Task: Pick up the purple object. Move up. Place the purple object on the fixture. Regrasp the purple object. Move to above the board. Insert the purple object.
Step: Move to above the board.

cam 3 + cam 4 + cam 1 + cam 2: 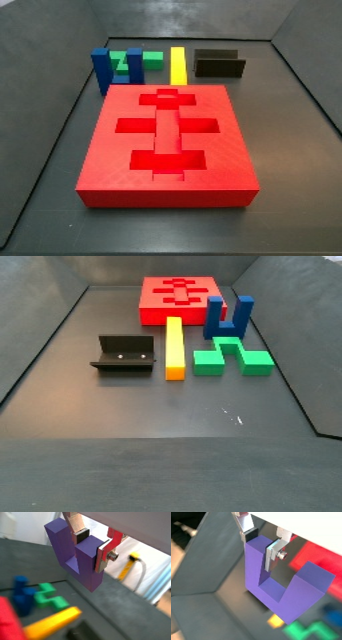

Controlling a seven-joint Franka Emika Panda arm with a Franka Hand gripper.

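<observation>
My gripper is shut on one prong of the purple object, a U-shaped block held high above the floor with its prongs pointing up toward the wrist. Both show in both wrist views, gripper and purple object. Neither shows in the side views. The black fixture stands on the floor beside the yellow bar, seen also in a side view. The red board with its darker cutouts lies flat on the floor. A red corner of the board shows below in a wrist view.
A blue upright block, a green block and a yellow bar stand in a row with the fixture at one end of the board. Dark sloped walls ring the floor. The same pieces show blurred below the gripper.
</observation>
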